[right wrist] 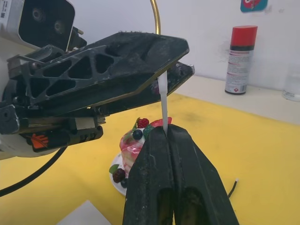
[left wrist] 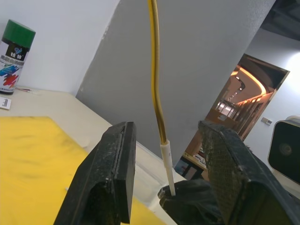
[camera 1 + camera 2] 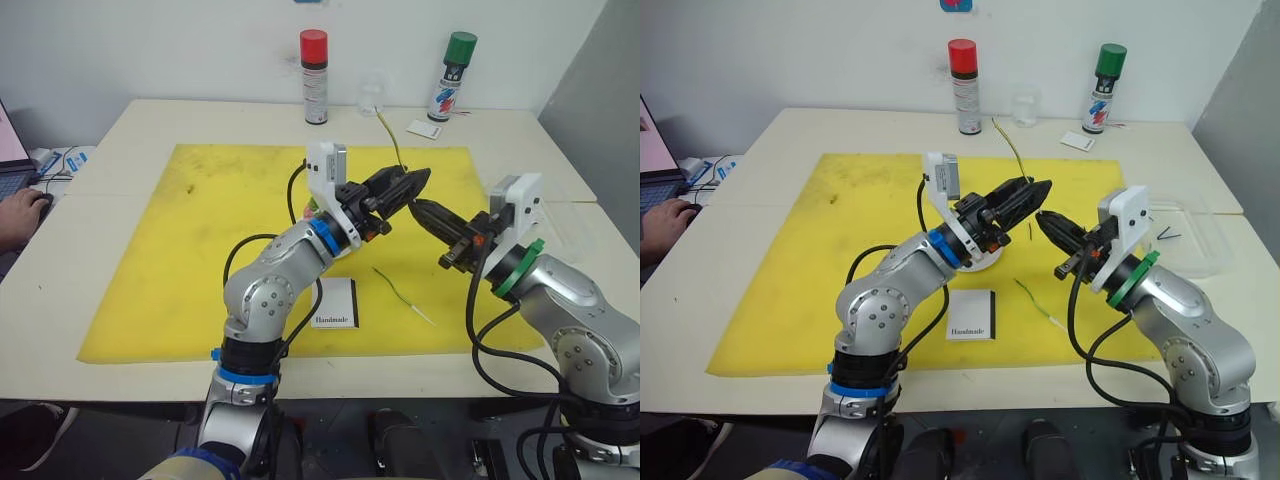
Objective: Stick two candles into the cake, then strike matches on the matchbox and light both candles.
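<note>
We have one candle pinched by its pale end in our right gripper, jaws closed tight on it, the gold stem rising up and curving toward the back of the surface. Our left gripper sits right against it with jaws open, one on each side of the stem and touching nothing in the left wrist view. Both grippers meet in the air above the cake, which stands on its plate on the yellow mat, largely behind our left arm in the head views.

The second candle lies on the mat just right of the matchbox, near the front edge. We cannot make out the matches for sure.

The risk, as we judge it, lies in the handover. The candle is hair-thin and held only at its tip, so if the left jaws close off-centre they could bend or snap it, or knock it from the right grip onto the cake. If the right jaws let go before the left have it, it falls. The left arm also hangs close over the cake, so a low move could smear or tip it.
</note>
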